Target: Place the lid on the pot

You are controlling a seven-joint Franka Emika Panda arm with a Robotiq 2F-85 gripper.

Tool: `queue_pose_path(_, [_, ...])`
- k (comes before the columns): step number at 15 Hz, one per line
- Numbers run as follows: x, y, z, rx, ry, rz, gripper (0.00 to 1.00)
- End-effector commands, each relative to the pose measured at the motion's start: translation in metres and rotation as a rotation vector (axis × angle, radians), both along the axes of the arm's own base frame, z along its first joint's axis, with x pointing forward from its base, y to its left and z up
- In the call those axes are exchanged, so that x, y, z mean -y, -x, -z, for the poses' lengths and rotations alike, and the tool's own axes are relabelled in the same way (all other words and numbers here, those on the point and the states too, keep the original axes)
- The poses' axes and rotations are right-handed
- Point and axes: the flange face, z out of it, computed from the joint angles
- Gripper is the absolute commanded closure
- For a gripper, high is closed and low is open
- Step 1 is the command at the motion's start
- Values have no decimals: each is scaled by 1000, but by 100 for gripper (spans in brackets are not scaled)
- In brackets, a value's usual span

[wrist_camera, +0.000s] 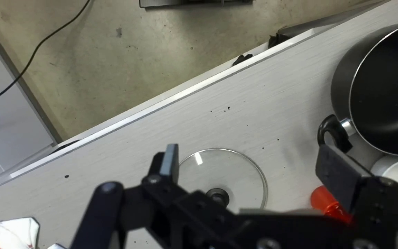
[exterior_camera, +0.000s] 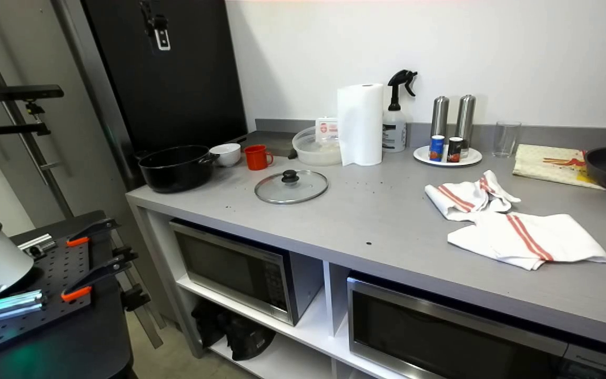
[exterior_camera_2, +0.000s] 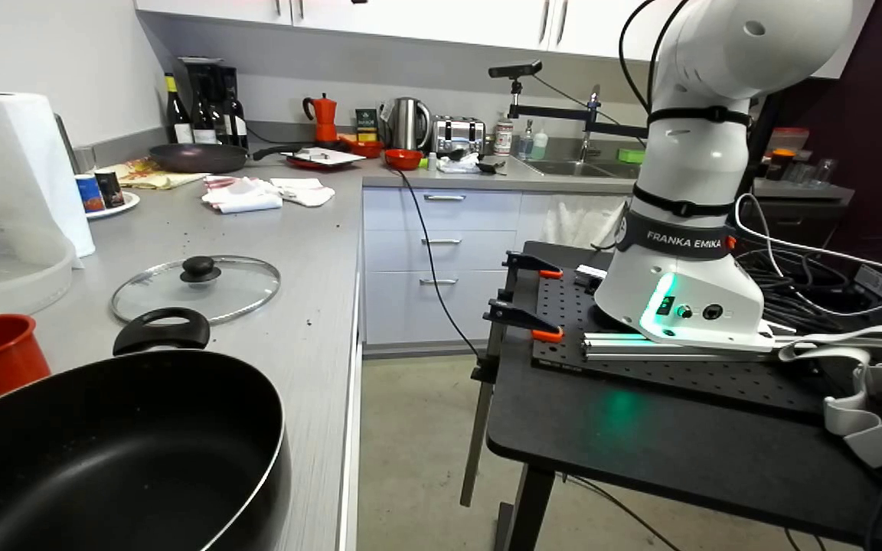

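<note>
With my claw [wrist_camera: 251,162] spread and empty, I've everything left: lift the lid [wrist_camera: 227,177], lower centre of my wrist view, onto the uncovered pot [wrist_camera: 385,93], upper right.

You have one black pot [exterior_camera: 177,171], one glass lid [exterior_camera: 291,190], one red mug [exterior_camera: 256,158], one white bowl [exterior_camera: 226,155], one paper towel roll [exterior_camera: 362,125] and one spray bottle [exterior_camera: 394,126]. You can count two metal mills [exterior_camera: 465,118], two small canisters [exterior_camera: 436,149], two microwaves [exterior_camera: 234,268] and two orange-tipped clamps [exterior_camera_2: 521,315]. You also have one orange moka pot [exterior_camera_2: 325,119], one kettle [exterior_camera_2: 408,122] and one toaster [exterior_camera_2: 459,136].
</note>
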Motion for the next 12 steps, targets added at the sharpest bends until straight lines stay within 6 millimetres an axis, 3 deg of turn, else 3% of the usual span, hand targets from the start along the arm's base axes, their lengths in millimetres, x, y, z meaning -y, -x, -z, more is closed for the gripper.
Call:
queue_pose_path(1, [13, -44, 22, -36, 6, -25, 0])
queue_pose_path(12, [25, -147, 132, -49, 24, -86, 0])
